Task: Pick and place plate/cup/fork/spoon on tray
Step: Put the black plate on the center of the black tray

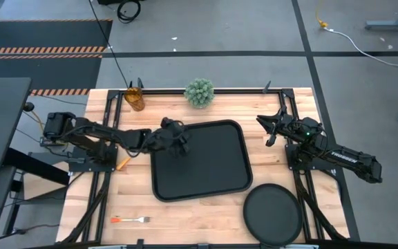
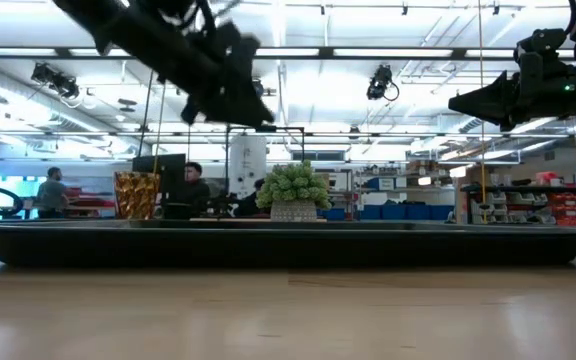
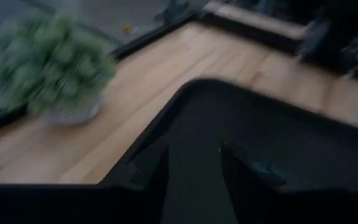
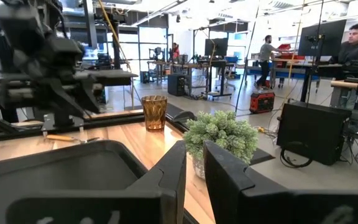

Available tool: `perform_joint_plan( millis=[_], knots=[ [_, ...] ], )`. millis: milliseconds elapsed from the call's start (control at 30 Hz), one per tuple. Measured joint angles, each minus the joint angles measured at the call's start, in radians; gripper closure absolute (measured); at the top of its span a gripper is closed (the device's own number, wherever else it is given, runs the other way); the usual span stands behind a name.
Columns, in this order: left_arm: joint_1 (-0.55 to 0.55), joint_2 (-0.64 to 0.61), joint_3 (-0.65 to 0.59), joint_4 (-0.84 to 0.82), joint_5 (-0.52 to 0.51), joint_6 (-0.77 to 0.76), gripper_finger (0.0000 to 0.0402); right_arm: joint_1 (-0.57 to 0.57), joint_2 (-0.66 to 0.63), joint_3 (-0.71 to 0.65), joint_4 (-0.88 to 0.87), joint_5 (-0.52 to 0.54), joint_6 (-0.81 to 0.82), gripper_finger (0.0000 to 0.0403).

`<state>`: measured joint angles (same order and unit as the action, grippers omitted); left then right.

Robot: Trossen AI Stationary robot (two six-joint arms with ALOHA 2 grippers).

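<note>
Your left pincer [image 1: 182, 146] hovers partly open and empty, the tray [image 1: 213, 181] beneath it; your right pincer [image 1: 267, 130], nearly closed and empty, waits beside the tray.

Matt black tray [image 1: 213, 166], pale wood table [image 1: 185, 214]

There is one tray [image 1: 206, 166], one plate [image 1: 273, 214], one cup [image 1: 135, 99], one fork [image 1: 131, 220], one spoon [image 4: 67, 137] and one green plant [image 1: 200, 93]. Two robot arms are there.
</note>
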<state>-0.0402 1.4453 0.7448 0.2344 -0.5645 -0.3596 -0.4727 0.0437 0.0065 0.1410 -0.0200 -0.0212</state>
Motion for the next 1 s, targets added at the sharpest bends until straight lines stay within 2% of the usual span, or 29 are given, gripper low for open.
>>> perform_joint_plan(
  millis=[233, 467, 733, 1000],
  knots=[
    [-0.025, -0.018, 0.0, 0.088, 0.033, 0.093, 0.0251, 0.0, 0.0, 0.0, 0.0, 0.0, 0.0, 0.0341],
    [-0.036, -0.011, 0.0, 0.056, 0.053, 0.103, 0.0251, 0.0, 0.0, 0.0, 0.0, 0.0, 0.0, 0.0341],
    [-0.101, -0.01, 0.0, 0.055, 0.072, 0.117, 0.0251, 0.0, 0.0, 0.0, 0.0, 0.0, 0.0, 0.0341],
    [-0.107, -0.01, 0.0, 0.119, 0.086, 0.221, 0.0251, 0.0, 0.0, 0.0, 0.0, 0.0, 0.0, 0.0341]
  ],
)
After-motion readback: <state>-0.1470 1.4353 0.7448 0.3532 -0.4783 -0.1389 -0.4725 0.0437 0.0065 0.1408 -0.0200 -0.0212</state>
